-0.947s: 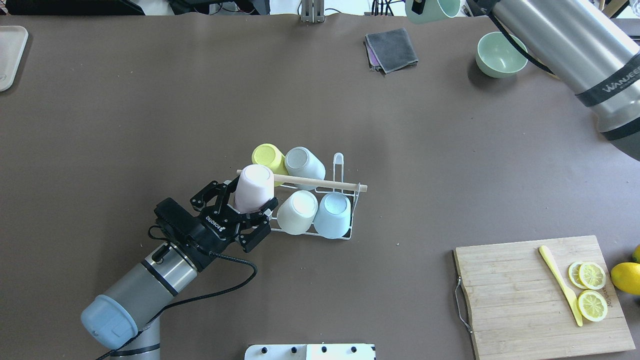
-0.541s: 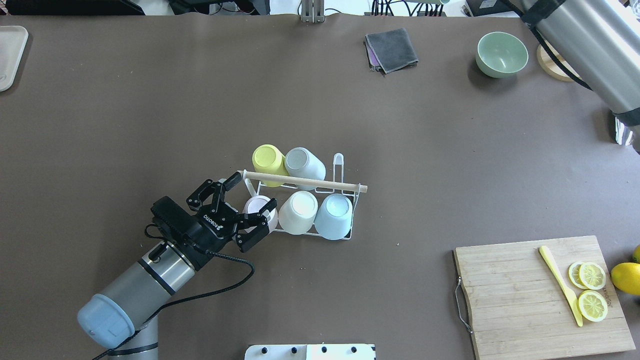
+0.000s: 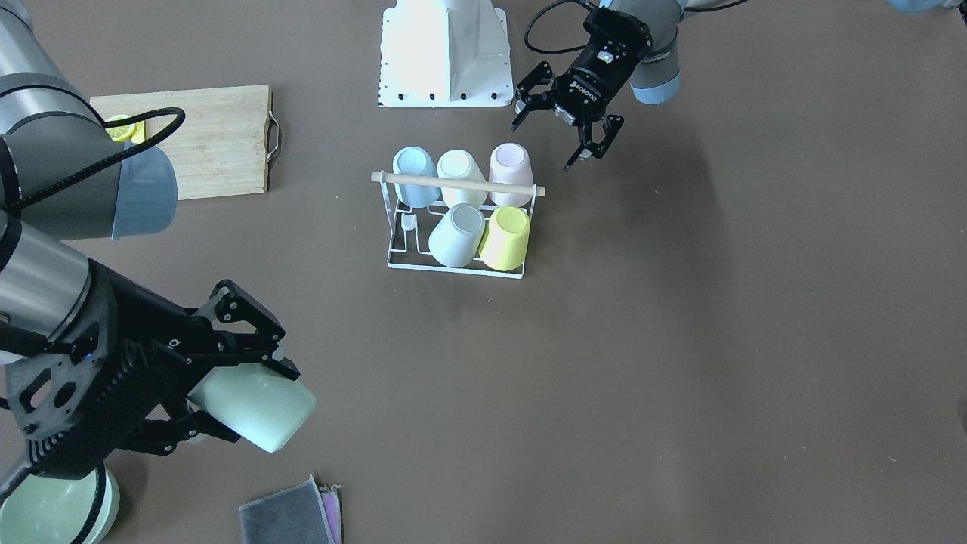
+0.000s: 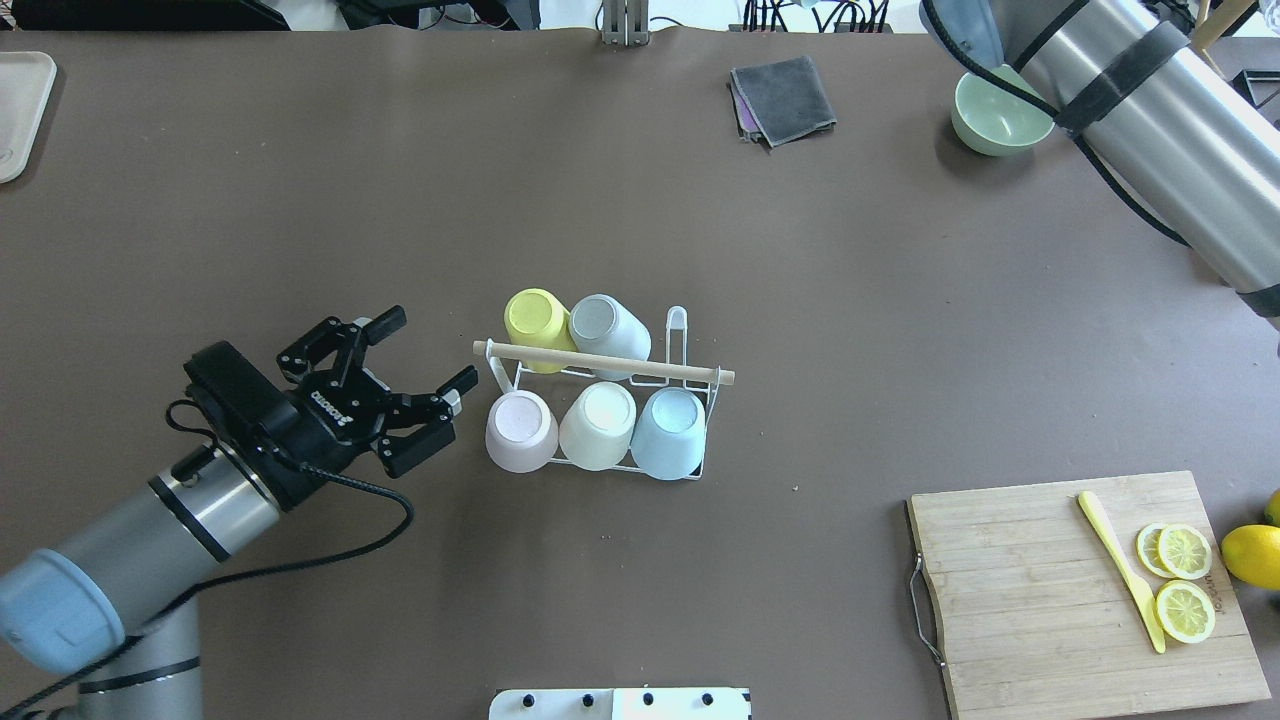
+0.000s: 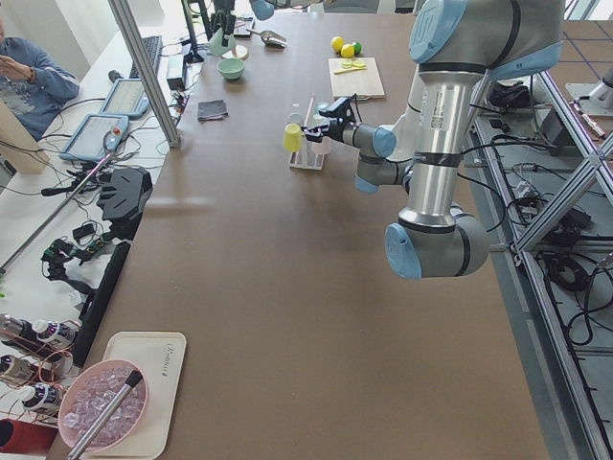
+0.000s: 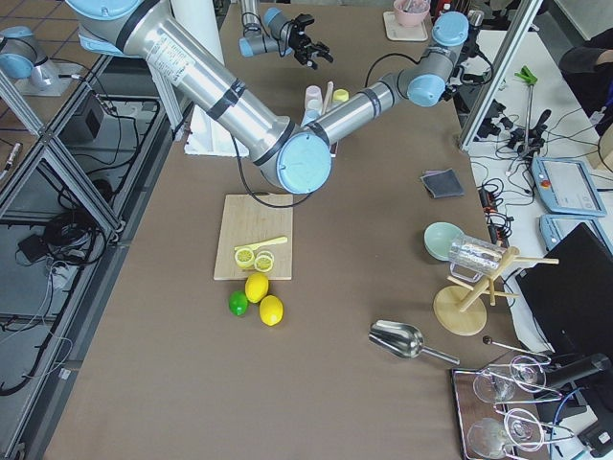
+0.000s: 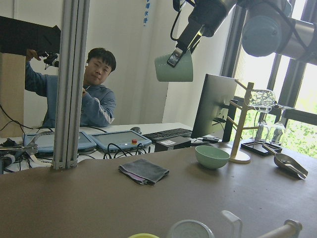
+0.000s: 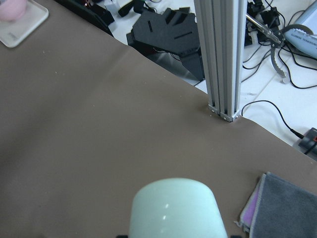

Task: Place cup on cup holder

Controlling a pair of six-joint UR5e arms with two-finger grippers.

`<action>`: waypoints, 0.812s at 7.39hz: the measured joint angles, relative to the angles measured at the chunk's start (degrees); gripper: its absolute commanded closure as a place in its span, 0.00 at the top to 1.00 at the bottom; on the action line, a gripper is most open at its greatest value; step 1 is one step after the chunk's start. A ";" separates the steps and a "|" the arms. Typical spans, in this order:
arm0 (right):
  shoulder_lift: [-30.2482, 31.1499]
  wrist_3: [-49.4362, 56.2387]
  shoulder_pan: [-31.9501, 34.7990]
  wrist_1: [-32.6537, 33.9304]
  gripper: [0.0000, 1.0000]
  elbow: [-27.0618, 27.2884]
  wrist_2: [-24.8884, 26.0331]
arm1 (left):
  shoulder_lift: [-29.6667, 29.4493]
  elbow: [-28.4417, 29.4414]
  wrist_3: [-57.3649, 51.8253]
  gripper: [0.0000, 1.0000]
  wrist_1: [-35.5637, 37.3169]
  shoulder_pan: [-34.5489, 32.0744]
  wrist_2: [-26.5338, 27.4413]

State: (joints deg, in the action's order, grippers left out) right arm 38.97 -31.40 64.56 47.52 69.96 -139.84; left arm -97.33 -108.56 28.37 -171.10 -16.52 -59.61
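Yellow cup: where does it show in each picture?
Front-facing: yellow cup, lower right of the cup holder.
Overhead: holder's upper left.
Exterior left: holder's left end.
Exterior right: top centre, on the holder.
Left wrist: sliver at the bottom edge.
Right wrist: not in it.
Shared landmark: the holder's wooden rod.

Only free prong (image 4: 677, 320) on the cup holder (image 4: 512, 378) is at its far-right corner. It is boxed in by the grey cup (image 4: 605, 325) just left, with the wooden rod (image 4: 604, 361) crossing overhead on the near side and the blue cup (image 4: 670, 430) past that. Access is from far and right over bare table (image 4: 850, 300). Left gripper (image 4: 425, 350), jaws spread, sits just left of the rack, apart from the pink cup (image 4: 520, 430). Cloth (image 4: 783, 98) and bowl (image 4: 1000, 110) are far right, well apart from the rack. Right gripper (image 3: 253, 404) holds the mint cup (image 3: 264, 415) high over that far-right area.
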 measured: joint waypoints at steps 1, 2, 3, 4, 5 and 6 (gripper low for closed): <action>1.34 -5.40 -1.32 -9.24 0.00 0.00 2.24 | 2.44 -3.16 1.66 0.99 6.56 -5.78 -8.87; 2.48 -10.20 -2.99 -18.21 0.00 0.00 5.03 | 3.52 -4.90 6.39 0.99 14.36 -14.07 -21.23; 3.60 -15.20 -5.36 -26.97 0.00 -0.01 8.03 | 4.39 -5.82 10.78 0.99 22.68 -22.77 -33.34; 4.85 -18.93 -8.22 -34.57 0.00 0.00 11.38 | 5.40 -6.04 13.00 0.99 31.73 -30.69 -43.76; 6.92 -20.49 -11.81 -41.04 0.00 0.86 16.08 | 6.19 -5.51 13.73 0.99 41.53 -37.50 -51.84; 9.78 -20.76 -15.38 -45.92 0.00 2.85 20.74 | 6.77 -4.07 13.78 0.99 50.37 -42.96 -56.98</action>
State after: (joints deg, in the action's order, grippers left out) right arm 48.75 -52.16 49.18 1.60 72.81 -119.10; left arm -90.56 -112.62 42.16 -120.73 -59.49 -116.59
